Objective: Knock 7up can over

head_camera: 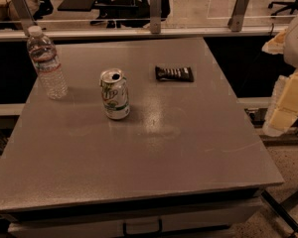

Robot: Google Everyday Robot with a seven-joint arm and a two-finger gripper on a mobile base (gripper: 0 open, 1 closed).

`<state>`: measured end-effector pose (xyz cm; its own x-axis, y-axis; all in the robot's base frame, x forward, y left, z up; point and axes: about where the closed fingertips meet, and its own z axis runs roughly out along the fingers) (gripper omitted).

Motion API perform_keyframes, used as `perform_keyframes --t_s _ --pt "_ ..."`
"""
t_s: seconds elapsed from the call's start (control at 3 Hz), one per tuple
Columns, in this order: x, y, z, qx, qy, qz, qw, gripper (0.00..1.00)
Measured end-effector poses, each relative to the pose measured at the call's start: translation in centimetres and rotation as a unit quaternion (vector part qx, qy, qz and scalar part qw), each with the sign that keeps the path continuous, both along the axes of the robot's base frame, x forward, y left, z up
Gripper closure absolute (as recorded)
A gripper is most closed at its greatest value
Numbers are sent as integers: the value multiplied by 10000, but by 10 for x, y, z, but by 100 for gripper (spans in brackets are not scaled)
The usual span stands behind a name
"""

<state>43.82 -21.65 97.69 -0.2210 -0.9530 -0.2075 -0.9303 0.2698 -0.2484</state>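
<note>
The 7up can (114,94) stands upright on the grey table (139,172), left of the middle, its silver top with the opened tab facing up. It is white-silver with green lettering and a green band at the base. My gripper (283,114) hangs at the right edge of the view, off the table's right side, well apart from the can and about level with it.
A clear plastic water bottle (46,63) stands at the table's back left. A flat dark snack bar wrapper (174,74) lies behind and right of the can. A rail with metal brackets (155,10) runs behind the table. A drawer handle (141,228) shows below the front edge.
</note>
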Motion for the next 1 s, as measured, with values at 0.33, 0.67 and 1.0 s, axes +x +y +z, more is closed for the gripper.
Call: perform_keyframes --t_s 0.33,0.67,1.0 --pt "0 0 0 0 -1 0 10000 0" --pt "13 16 -1 224 -25 90 9997 0" --pt "33 43 -2 515 -102 246 9983 0"
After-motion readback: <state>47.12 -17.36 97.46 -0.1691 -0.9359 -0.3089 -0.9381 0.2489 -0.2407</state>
